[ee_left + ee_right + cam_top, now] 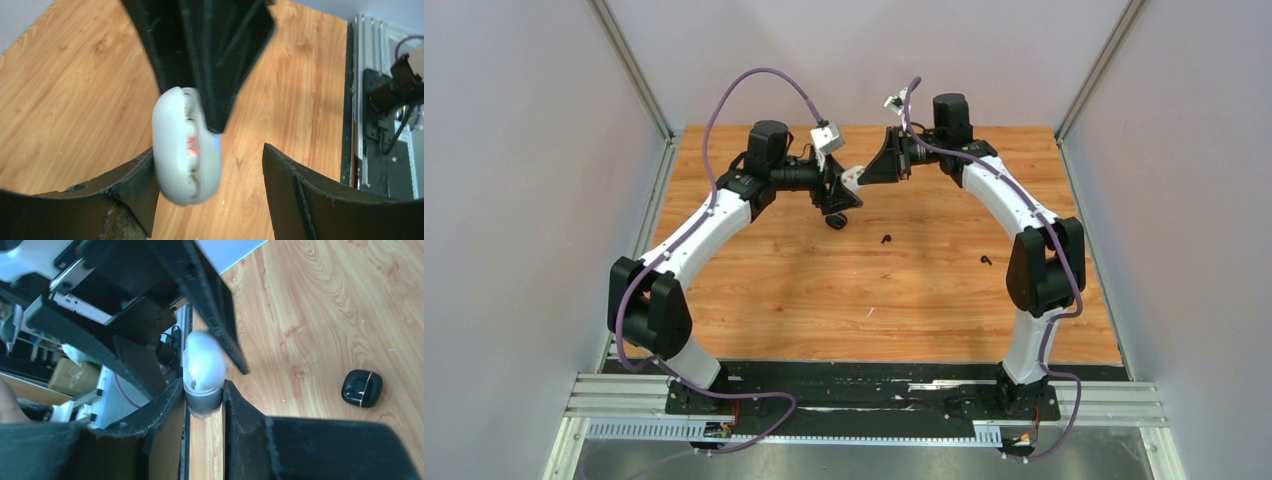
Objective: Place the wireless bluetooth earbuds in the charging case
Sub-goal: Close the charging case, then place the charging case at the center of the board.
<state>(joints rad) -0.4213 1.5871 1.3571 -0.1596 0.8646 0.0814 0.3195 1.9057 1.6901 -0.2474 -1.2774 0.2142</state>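
A white pebble-shaped charging case (176,150) hangs above the table at the far centre. My right gripper (204,386) is shut on this white case (203,360), also seen as a pale spot (853,178) in the top view. White rounded shapes and a red glow show along its open side. My left gripper (207,152) stands open around it, the left finger (125,185) close against the case, the other finger (300,190) well apart. Two tiny black earbuds (886,239) (985,261) lie on the wood. White earbuds cannot be told apart from the case.
A black case (362,388) with a gold seam lies shut on the table, below the left gripper (835,221) in the top view. Grey walls stand on three sides of the wooden table (824,300). Both arm bases sit on a black rail (864,385) at the near edge.
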